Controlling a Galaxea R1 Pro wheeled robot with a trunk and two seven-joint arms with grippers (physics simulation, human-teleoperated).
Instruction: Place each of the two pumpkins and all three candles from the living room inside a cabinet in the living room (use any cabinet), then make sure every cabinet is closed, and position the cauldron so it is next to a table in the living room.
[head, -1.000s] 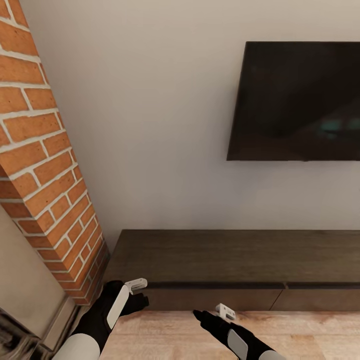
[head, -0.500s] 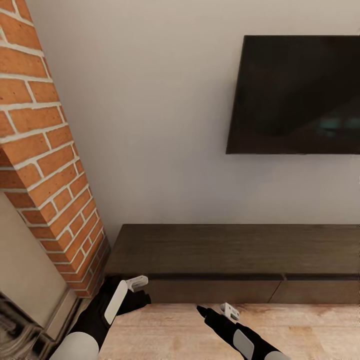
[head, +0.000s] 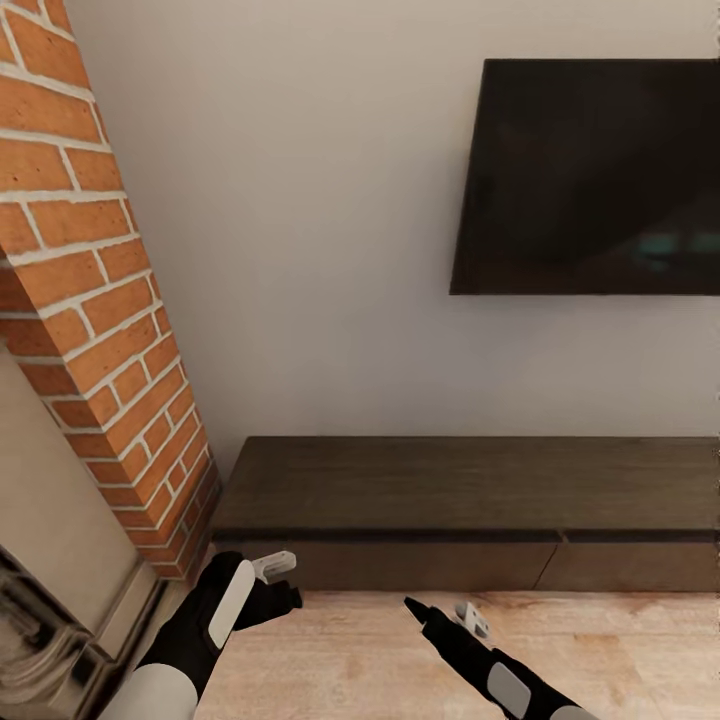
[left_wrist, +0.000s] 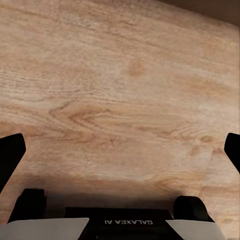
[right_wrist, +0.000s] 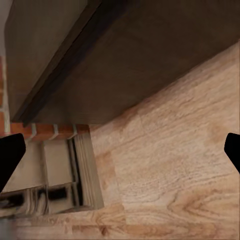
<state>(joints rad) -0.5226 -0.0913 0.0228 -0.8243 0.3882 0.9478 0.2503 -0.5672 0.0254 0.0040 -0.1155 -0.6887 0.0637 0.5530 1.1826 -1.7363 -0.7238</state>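
Cabinet (head: 470, 500): long, low, dark brown wall unit against the pale wall (head: 300, 250), straight ahead of both hands. Its drawer fronts sit flush and shut; a seam between two fronts shows ahead of the right hand and off to its right. Nothing rests on the stretch of top in view.

Left hand (head: 285, 585): low over the wood floor (head: 350, 660), just short of the cabinet's left end. In the left wrist view its dark fingertips (left_wrist: 11, 155) stand at opposite edges of the picture, spread wide, with bare floor planks between them. Holding nothing.

Right hand (head: 440, 615): also low over the floor, a little further back from the cabinet front than the left hand, pointing forward and to the left. In the right wrist view the fingertips (right_wrist: 10, 152) are likewise far apart, spread, gripping nothing. Between them: the cabinet's (right_wrist: 125, 55) front and top edge, floor planks, and the foot of the brick column.

Brick column (head: 90, 300): red brick with pale mortar, rising to the left of the left hand, its base touching the cabinet's left end.

Television (head: 590, 180): dark flat screen on the wall, above the cabinet, up and to the right of the right hand.
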